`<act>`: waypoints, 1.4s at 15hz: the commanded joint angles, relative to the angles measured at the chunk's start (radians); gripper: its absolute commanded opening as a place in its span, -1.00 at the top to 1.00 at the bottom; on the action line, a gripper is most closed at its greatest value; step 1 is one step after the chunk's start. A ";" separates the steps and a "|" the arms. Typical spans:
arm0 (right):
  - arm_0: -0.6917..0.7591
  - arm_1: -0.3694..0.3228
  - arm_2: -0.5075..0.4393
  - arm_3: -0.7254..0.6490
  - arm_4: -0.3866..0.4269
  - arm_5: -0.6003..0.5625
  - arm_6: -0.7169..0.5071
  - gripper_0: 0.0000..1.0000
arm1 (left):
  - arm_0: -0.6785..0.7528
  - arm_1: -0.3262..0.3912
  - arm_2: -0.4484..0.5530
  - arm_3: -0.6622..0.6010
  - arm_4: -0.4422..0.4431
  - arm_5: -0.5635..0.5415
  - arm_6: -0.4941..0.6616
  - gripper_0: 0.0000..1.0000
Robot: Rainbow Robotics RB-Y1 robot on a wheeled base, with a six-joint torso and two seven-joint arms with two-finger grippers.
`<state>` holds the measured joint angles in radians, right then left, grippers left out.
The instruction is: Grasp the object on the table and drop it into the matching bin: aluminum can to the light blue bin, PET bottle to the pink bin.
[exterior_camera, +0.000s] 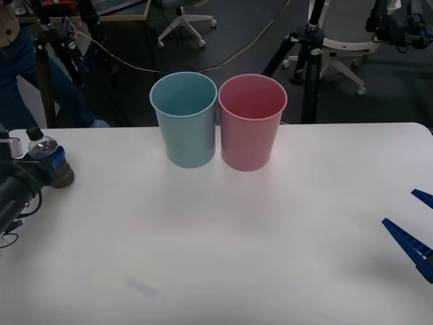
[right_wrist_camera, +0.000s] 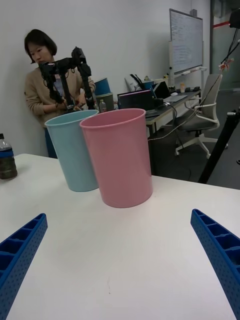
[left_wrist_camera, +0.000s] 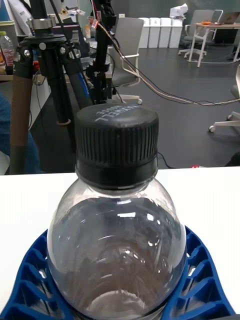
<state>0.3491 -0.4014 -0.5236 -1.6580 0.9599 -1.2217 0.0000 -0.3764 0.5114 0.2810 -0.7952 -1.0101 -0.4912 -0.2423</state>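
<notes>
White worktop (exterior_camera: pixel 223 250), far left edge: my left pincer (exterior_camera: pixel 57 167) pinches the upright PET bottle (exterior_camera: pixel 46 154), right pincer (exterior_camera: pixel 414 230) spread and idle; the smooth, round body could slip on the carry toward the pink bin (exterior_camera: pixel 252 122).

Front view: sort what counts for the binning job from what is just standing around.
Job:
- PET bottle, upright at the table's left edge
- left gripper, fingers wrapped round the bottle
- pink bin, its target
- light blue bin, beside the pink one
- right gripper, open, low at right

Background:
- tripods
- office chairs
</notes>
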 commanded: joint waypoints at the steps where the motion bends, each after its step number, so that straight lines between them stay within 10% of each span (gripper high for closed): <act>1: 0.000 0.000 0.000 0.000 0.000 0.000 0.000 -1.00 | 0.001 0.001 0.000 -0.001 0.010 -0.023 0.000 1.00; 12: 0.000 0.000 0.000 0.000 0.000 0.000 0.000 -1.00 | 0.349 0.010 -0.109 -0.542 0.054 0.042 0.170 1.00; 21: 0.000 0.000 0.000 0.000 0.000 0.000 0.000 -1.00 | 0.688 0.182 -0.209 -1.026 0.153 0.105 0.233 1.00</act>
<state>0.3491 -0.4014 -0.5236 -1.6580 0.9599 -1.2217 0.0000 0.2823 0.6770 0.0722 -1.7784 -0.8669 -0.3902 -0.0115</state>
